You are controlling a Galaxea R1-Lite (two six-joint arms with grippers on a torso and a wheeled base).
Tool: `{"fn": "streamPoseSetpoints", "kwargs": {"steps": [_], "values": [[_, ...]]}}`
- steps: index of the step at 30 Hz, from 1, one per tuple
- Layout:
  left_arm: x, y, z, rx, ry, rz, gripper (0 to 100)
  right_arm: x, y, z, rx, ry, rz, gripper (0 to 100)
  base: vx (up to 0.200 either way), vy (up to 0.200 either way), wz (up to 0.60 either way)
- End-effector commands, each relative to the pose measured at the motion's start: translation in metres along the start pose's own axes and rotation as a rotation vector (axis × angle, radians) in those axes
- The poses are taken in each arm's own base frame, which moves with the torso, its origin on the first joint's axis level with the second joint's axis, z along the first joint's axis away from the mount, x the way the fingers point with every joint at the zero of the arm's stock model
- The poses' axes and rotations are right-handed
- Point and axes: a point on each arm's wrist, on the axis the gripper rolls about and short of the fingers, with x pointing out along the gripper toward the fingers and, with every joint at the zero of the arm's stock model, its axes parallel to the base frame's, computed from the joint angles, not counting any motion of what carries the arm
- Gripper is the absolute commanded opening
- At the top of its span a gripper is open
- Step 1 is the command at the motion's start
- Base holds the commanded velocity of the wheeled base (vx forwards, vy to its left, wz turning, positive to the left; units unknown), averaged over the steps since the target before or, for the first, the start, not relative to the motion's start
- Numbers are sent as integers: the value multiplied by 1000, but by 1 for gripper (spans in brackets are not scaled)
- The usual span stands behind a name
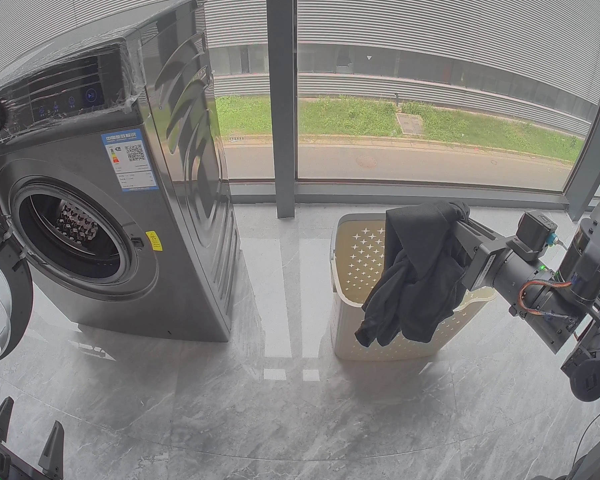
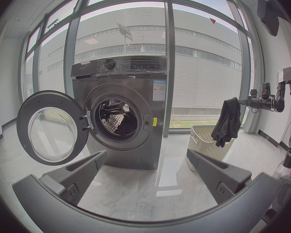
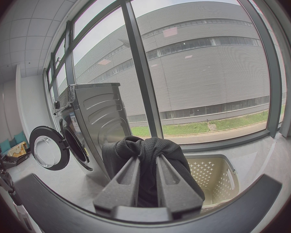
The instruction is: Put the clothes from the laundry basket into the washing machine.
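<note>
A black garment (image 1: 420,275) hangs from my right gripper (image 1: 461,225), which is shut on it above the cream laundry basket (image 1: 353,261). The cloth drapes down over the basket's near rim. The right wrist view shows the two fingers (image 3: 127,178) pinching the black garment (image 3: 148,152), with the basket (image 3: 216,178) below. The grey washing machine (image 1: 113,168) stands to the left, its round door (image 1: 0,288) swung open and the drum (image 1: 73,225) dark inside. My left gripper (image 2: 145,165) is open, low and in front of the washing machine (image 2: 126,114), holding nothing.
A large window wall with a grey pillar (image 1: 283,88) runs behind the machine and basket. Polished marble floor (image 1: 280,395) lies bare between the machine and the basket. The open door juts out toward the left arm's side.
</note>
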Motion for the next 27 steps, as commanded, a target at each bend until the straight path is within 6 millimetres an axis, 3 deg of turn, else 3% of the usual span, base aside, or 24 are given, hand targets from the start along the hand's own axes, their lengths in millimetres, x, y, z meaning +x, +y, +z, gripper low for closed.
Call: {"fn": "streamPoseSetpoints", "kwargs": {"steps": [1, 27], "values": [[0, 0, -5, -1, 0, 0, 100, 1, 1, 0, 2, -2, 3, 0, 0, 200, 0], [0, 0, -5, -1, 0, 0, 100, -1, 12, -1, 7, 0, 44, 0, 0, 200, 0]]}}
